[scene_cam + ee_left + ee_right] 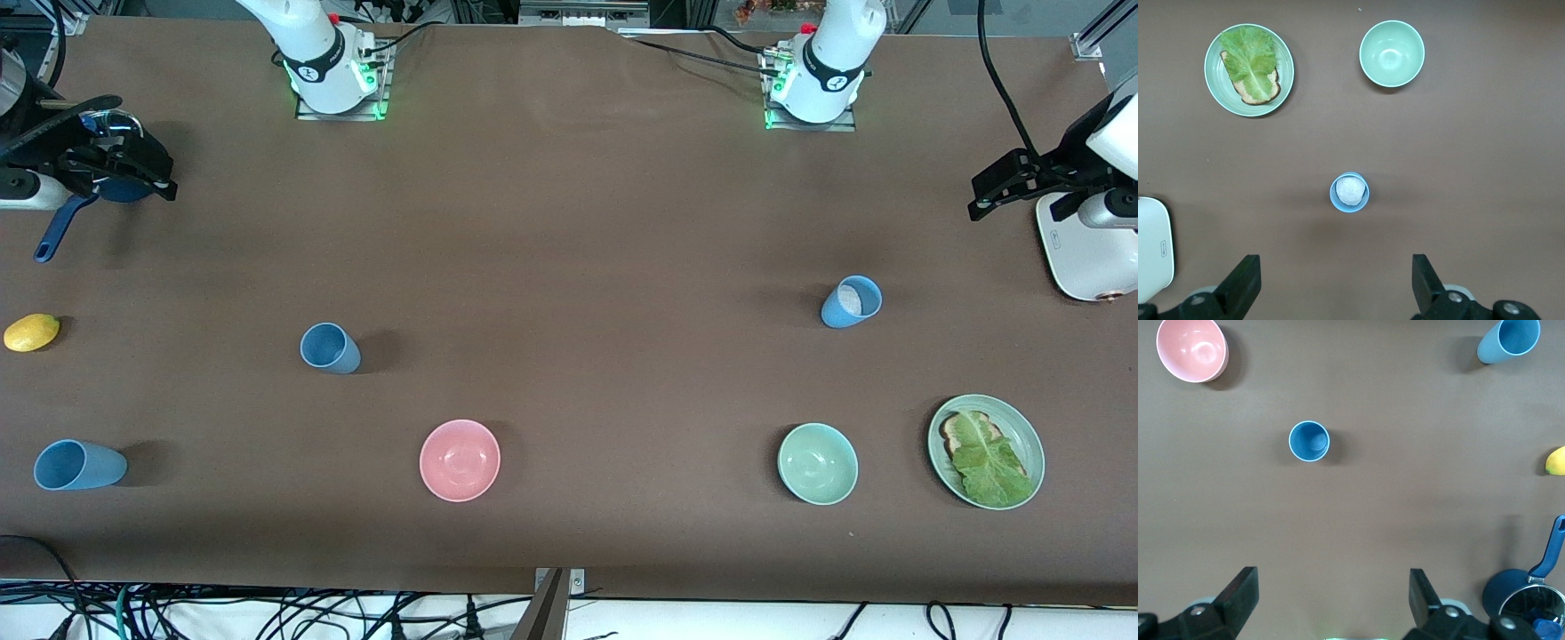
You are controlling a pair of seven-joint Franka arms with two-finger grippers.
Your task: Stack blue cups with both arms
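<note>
Three light-blue cups stand apart on the brown table. One cup (pixel 330 348) is near the middle toward the right arm's end and shows in the right wrist view (pixel 1309 441). A second cup (pixel 78 465) is nearer the front camera at that end (pixel 1509 340). The third cup (pixel 851 301) holds something white and shows in the left wrist view (pixel 1349 192). My right gripper (pixel 133 169) (pixel 1331 593) is open and empty, up over the dark-blue pot. My left gripper (pixel 996 191) is open and empty, up beside the toaster (pixel 1336 280).
A pink bowl (pixel 460 460), a green bowl (pixel 817 463) and a green plate (pixel 1022 427) with toast and lettuce sit near the front edge. A lemon (pixel 31 332) and a dark-blue pot (pixel 53 236) lie at the right arm's end. A white toaster (pixel 1085 258) stands at the left arm's end.
</note>
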